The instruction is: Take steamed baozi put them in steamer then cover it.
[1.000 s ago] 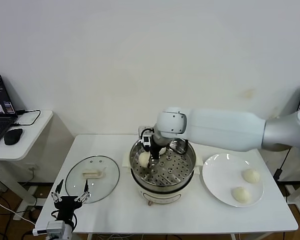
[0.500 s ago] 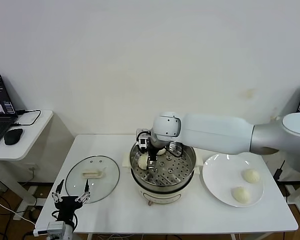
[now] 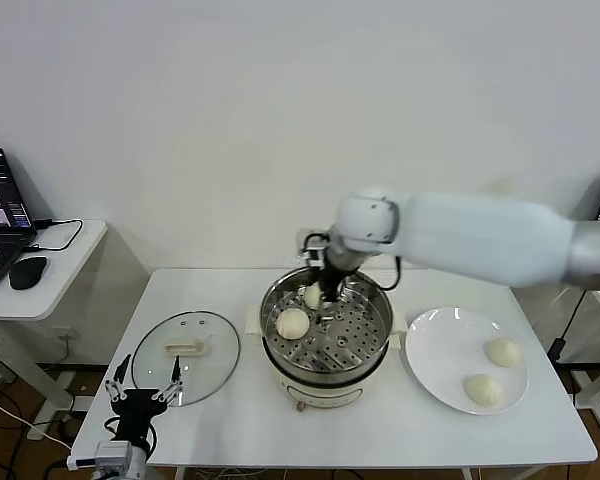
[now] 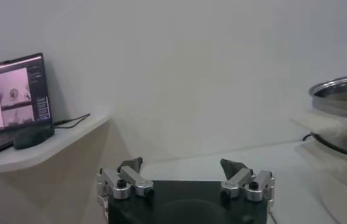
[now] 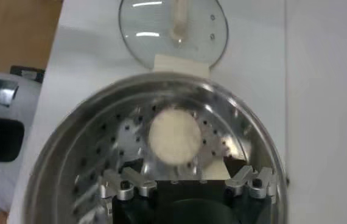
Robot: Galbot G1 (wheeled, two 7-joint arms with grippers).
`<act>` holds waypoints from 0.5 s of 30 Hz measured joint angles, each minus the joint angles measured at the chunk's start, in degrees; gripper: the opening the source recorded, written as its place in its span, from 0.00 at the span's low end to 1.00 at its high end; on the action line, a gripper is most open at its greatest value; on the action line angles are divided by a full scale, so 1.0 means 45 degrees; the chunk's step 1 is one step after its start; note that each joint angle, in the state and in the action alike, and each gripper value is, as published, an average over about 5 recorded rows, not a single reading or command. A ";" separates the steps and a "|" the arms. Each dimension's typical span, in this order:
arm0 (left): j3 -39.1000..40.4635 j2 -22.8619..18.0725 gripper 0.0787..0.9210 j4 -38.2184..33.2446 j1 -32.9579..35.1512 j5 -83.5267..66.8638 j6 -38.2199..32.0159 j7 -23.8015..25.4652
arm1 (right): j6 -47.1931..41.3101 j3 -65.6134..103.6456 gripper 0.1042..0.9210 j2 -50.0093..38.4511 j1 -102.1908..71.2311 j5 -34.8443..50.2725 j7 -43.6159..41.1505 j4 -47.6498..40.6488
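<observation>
The steamer (image 3: 326, 338) stands mid-table, uncovered. Two steamed baozi lie on its perforated tray: one at the left (image 3: 293, 322), one farther back (image 3: 314, 296). Two more baozi (image 3: 501, 351) (image 3: 482, 389) lie on the white plate (image 3: 430, 345) to the right. My right gripper (image 3: 331, 289) hovers over the back of the tray, open and empty. In the right wrist view the left baozi (image 5: 175, 135) lies just ahead of that gripper (image 5: 182, 178). My left gripper (image 3: 140, 385) is parked open at the table's front left corner; it also shows in the left wrist view (image 4: 185, 176).
The glass lid (image 3: 185, 345) lies flat on the table left of the steamer; it also shows in the right wrist view (image 5: 172, 27). A side desk with a laptop (image 3: 0, 215) and mouse (image 3: 26, 271) stands at far left. The steamer's rim (image 4: 344, 100) shows in the left wrist view.
My right gripper has let go of the left baozi and moved up, back and to the right. The baozi stays on the tray. The left arm has not moved.
</observation>
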 measured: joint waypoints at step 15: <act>0.0030 0.0192 0.88 -0.0074 0.0261 0.0114 -0.0032 0.0001 | 0.2626 -0.0366 0.88 -0.5972 -0.0116 -0.3871 -0.1877 0.1597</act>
